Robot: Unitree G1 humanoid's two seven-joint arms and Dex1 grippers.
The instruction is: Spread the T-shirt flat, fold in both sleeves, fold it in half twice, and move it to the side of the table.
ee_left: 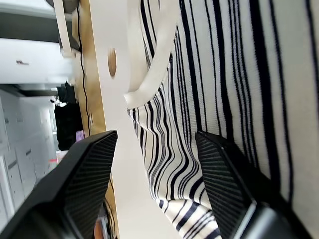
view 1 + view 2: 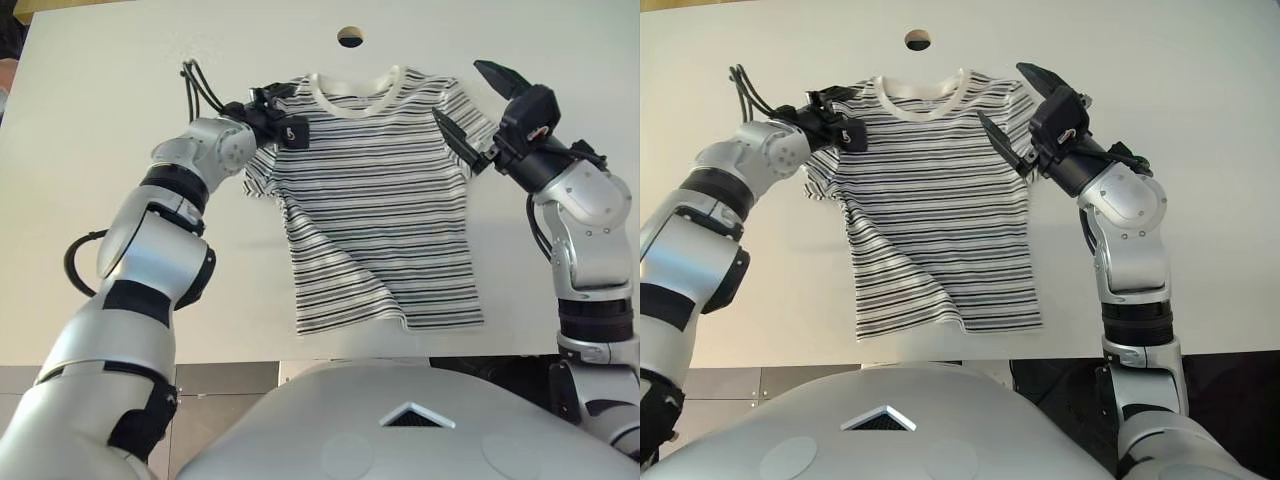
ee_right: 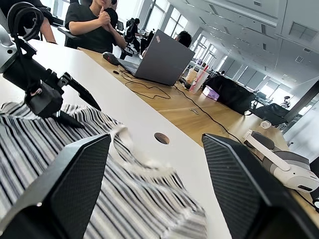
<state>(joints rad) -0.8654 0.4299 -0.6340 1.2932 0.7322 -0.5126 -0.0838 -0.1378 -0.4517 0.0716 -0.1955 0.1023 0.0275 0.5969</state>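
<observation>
Spreading the shirt flat: looked like the step in hand. T-shirt [image 2: 375,210] lay spread mid-worktop [image 2: 120,60], collar at 12 o'clock, hem at 6.
Left gripper [image 1: 155,137]: sat at the shirt's 10 o'clock shoulder, jaws wide apart, nothing held. Likely placed to pinch the left sleeve [image 2: 258,180] edge.
Right gripper [image 2: 458,92]: hovered above the right sleeve [image 2: 472,122] at 2 o'clock, jaws gaping, empty. Mirrored so both sleeves could be spread flat.
Shirt state: mild wrinkles near the 7 o'clock hem, otherwise fairly flat.
Left wrist view: one finger [image 1: 219,174] was over stripes, the other past the shoulder edge, straddling it. Head views couldn't resolve that.
Right wrist view: gripper sat clear above the cloth, with a laptop [image 3: 162,57] beyond the cable hole [image 2: 350,37]. Head views alone gave the overall layout.
</observation>
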